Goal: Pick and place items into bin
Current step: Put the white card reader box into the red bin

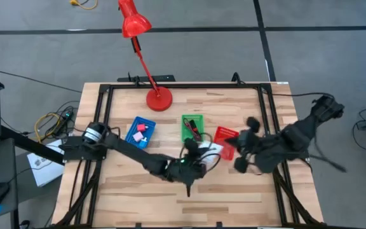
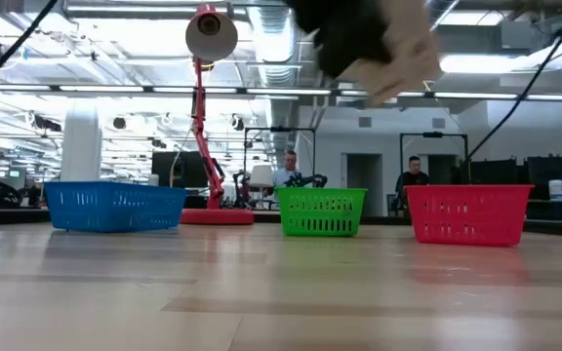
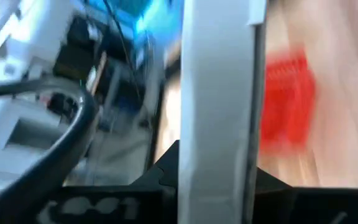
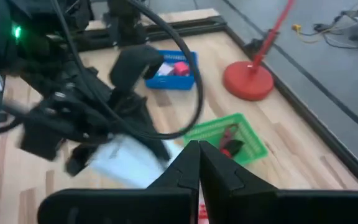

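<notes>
My left gripper (image 1: 197,156) is over the table's middle, shut on a white card (image 1: 213,148), which fills the left wrist view (image 3: 216,93) and shows high in the low view (image 2: 410,60). My right gripper (image 4: 199,163) is shut and empty, hanging near the red bin (image 1: 225,140) at the right. The blue bin (image 1: 140,131) holds pink cubes (image 1: 141,128). The green bin (image 1: 192,127) holds a dark red cable (image 4: 229,138). My left gripper pinches the white card between its two fingers at one end (image 3: 213,180). The card stands edge-on and runs straight out from the fingers. It is lifted clear of the table, above the bins' rims in the low view.
A red desk lamp stands with its base (image 1: 159,98) at the far side, behind the bins. The three bins sit in a row across the table's middle. The near half of the wooden table (image 1: 234,197) is bare. People show in the room beyond (image 2: 413,180).
</notes>
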`<state>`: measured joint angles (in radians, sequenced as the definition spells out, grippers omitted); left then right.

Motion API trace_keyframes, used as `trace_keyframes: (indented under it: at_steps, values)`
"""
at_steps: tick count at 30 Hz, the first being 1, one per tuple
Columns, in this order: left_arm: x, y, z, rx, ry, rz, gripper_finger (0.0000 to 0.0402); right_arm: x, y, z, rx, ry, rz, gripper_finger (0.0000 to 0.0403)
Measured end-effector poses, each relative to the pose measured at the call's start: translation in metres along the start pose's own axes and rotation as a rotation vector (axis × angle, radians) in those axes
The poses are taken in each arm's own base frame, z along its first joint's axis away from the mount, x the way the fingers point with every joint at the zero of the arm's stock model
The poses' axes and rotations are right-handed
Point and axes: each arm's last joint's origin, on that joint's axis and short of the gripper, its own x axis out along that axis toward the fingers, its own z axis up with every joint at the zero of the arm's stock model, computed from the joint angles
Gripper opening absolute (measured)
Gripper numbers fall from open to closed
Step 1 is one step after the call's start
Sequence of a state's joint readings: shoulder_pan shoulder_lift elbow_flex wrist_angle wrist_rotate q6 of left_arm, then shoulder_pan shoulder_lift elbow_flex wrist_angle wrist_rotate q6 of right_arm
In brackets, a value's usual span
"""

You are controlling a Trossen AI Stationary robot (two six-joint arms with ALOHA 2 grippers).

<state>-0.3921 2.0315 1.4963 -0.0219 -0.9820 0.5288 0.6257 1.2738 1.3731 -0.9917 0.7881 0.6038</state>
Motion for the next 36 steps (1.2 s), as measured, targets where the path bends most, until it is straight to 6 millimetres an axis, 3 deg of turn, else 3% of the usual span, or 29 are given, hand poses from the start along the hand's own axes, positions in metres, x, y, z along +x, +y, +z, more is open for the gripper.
trace_keyframes:
  at_steps: [3, 6, 11, 17, 20, 26, 36]
  values:
    - [0.014, 0.014, 0.008, -0.009, -0.148, -0.068, 0.0036, -0.021, -0.015, -0.005, 0.044, -0.023, -0.011, 0.0]
    - [0.028, 0.015, 0.005, -0.007, -0.172, -0.095, 0.0036, -0.028, -0.022, -0.01, 0.059, -0.026, -0.019, 0.0]
    - [0.066, -0.001, 0.0, 0.081, -0.094, -0.075, 0.0036, -0.025, -0.021, -0.013, 0.042, -0.012, -0.049, 0.0]
    - [0.108, -0.024, 0.011, 0.272, 0.066, 0.021, 0.0036, -0.009, -0.011, -0.015, 0.017, 0.022, -0.093, 0.0]
    - [0.114, -0.027, 0.017, 0.362, 0.098, -0.037, 0.0036, -0.003, -0.007, -0.016, 0.0, 0.04, -0.108, 0.0]
    - [0.118, -0.034, 0.016, 0.364, 0.091, -0.184, 0.0036, 0.001, -0.003, -0.018, 0.002, 0.052, -0.117, 0.0]
    - [0.145, -0.014, -0.002, 0.3, 0.113, -0.239, 0.0036, -0.001, -0.002, -0.018, 0.062, 0.046, -0.106, 0.0]
